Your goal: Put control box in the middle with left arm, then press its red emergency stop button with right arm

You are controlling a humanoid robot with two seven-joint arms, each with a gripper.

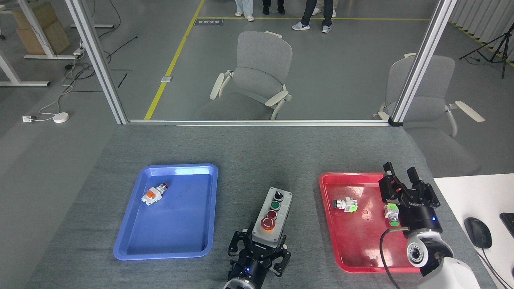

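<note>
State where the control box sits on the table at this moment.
In the head view, the control box lies on the grey table between the blue tray and the red tray, near the front edge, its near end at the left gripper.
</note>
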